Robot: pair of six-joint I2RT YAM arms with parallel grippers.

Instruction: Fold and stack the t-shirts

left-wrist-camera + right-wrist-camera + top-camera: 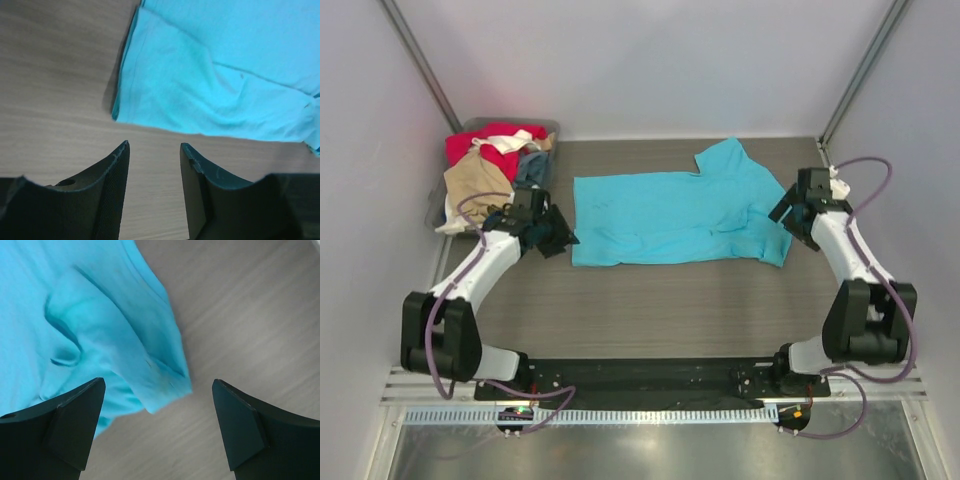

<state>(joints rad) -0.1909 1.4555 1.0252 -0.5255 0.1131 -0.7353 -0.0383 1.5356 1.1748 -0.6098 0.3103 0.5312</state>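
I had barely begun. The turquoise shirt [670,215] lay spread on the table [650,300], unfolded, and the other shirts [490,165] sat heaped in the bin [552,127] at the far left. There was no stack yet, so every fold was ahead of me. Only the top view showed that heap. The wrist views gave what it couldn't. The left gripper [154,145] was parted and empty, just short of the shirt's corner. The right gripper [159,382] was spread wide, also empty, over a rumpled edge.
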